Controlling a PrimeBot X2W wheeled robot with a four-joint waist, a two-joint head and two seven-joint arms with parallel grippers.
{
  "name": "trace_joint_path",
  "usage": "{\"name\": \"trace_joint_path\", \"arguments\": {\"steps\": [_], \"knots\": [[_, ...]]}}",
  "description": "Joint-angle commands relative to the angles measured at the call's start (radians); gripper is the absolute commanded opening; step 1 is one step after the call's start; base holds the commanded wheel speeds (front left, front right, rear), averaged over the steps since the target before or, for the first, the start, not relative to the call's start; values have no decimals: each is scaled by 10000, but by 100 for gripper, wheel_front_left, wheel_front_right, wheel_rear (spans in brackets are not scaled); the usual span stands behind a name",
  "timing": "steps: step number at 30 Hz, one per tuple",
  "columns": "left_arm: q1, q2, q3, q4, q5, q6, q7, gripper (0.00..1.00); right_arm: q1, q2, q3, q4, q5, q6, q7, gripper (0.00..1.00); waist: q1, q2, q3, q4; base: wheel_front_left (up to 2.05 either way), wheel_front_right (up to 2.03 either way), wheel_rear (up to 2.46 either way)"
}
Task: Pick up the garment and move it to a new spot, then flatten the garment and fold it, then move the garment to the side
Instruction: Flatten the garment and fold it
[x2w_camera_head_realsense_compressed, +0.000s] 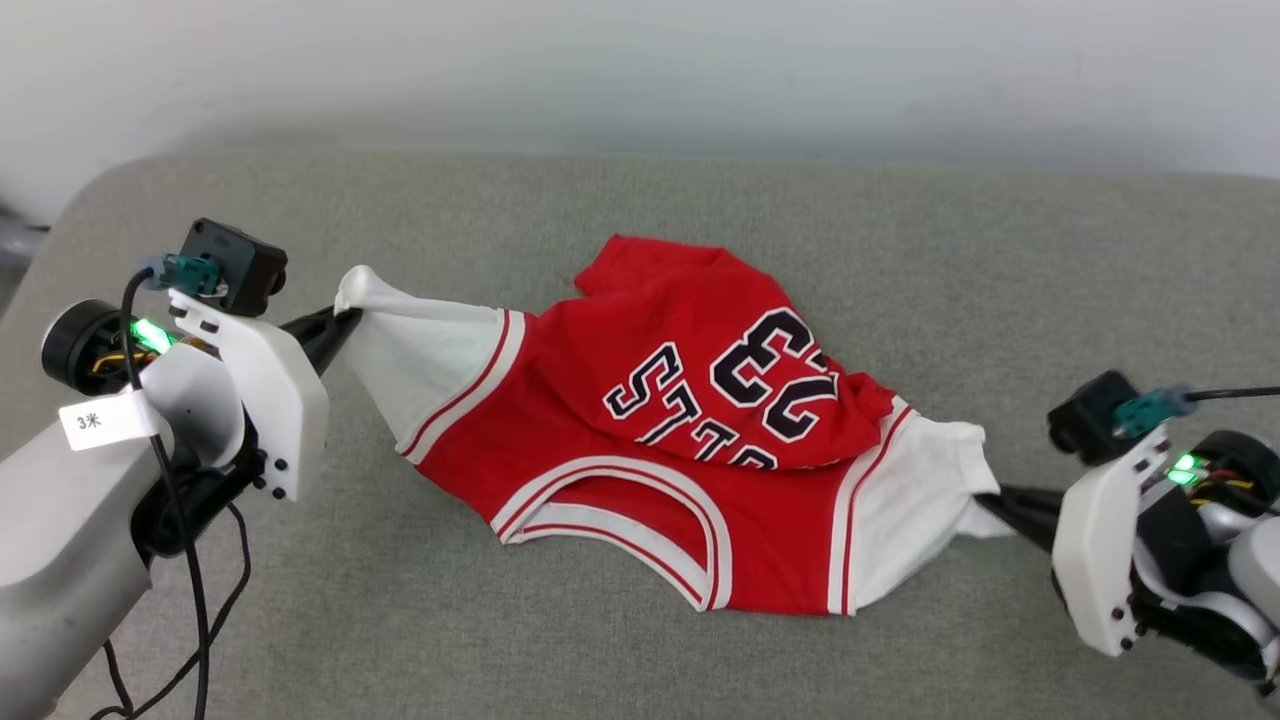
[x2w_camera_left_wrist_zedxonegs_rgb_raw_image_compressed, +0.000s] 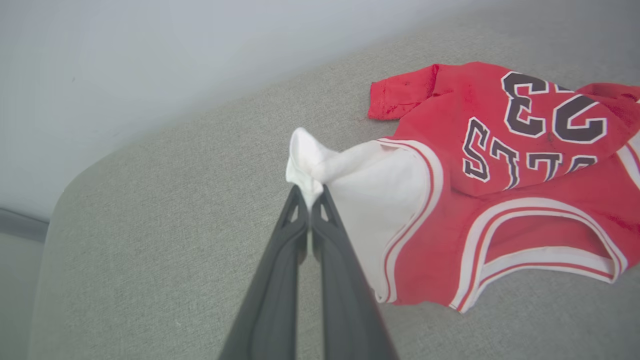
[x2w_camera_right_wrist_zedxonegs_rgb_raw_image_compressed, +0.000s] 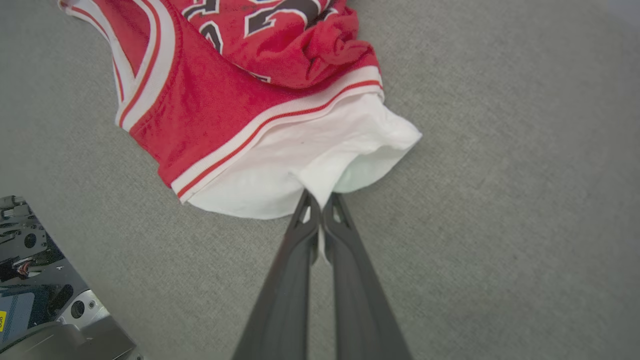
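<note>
Two white sleeves are pinched at this moment, one by each arm. The largest thing is the wide grey padded surface covered in woven cloth. The red jersey-style T-shirt with white short sleeves and black lettering lies on its middle and is lifted only by its sleeves. Its striped neck opening points to 6 o'clock, toward the robot. Its lower part is folded over the chest, so the number and letters appear upside down and partly covered. The white sleeve at 9 o'clock is drawn into a tight point. The other white sleeve, at 4 o'clock, is looser and wrinkled. The left gripper is closed on the tip of the first sleeve, and the right gripper is closed on the edge of the second. In both wrist views a bit of white cloth shows between the dark fingers.

I judge the step in hand to be the lifting, in order to move the shirt to a new spot. To do it well, both arms should rise together, at equal height. The shoulder line should be gently stretched between 9 and 3 o'clock, so that the folded lower part can fall free. Pulling apart too hard may slip the right pinch, which seems small.
</note>
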Motion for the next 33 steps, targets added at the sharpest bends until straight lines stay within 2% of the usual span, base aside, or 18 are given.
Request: {"name": "trace_joint_path", "arguments": {"steps": [1,10,16,20,29,33], "knots": [[147,60,79,-215,-131,-31,11,0,147,-81,-246,-192,48,-12,-213,0,-1,0,-339,-72,0,0,0],[161,426,538,-2033,-795,128,2,0,469,115,-2344,-1380,119,-11,-907,0,-1,0,-1080,-191,0,0,0],[-111,310,1170,-3049,-1725,49,-18,0,139,364,-3790,-2210,-123,-12,-792,0,-1,0,-1237,-253,0,0,0],[-561,361,1486,-3511,-1914,67,81,0,-218,626,-4613,-2563,-312,-11,-634,0,-1,0,-1213,-251,0,0,0],[-2115,-34,2148,-3724,-1817,56,66,0,-1740,1227,-5775,-2907,-930,-11,-374,0,-1,0,-731,-178,0,0,0],[-2949,-437,2371,-3430,-1655,71,-30,0,-2685,1567,-5924,-2735,-1226,-11,-371,0,-1,0,-285,-198,0,0,0]]}}
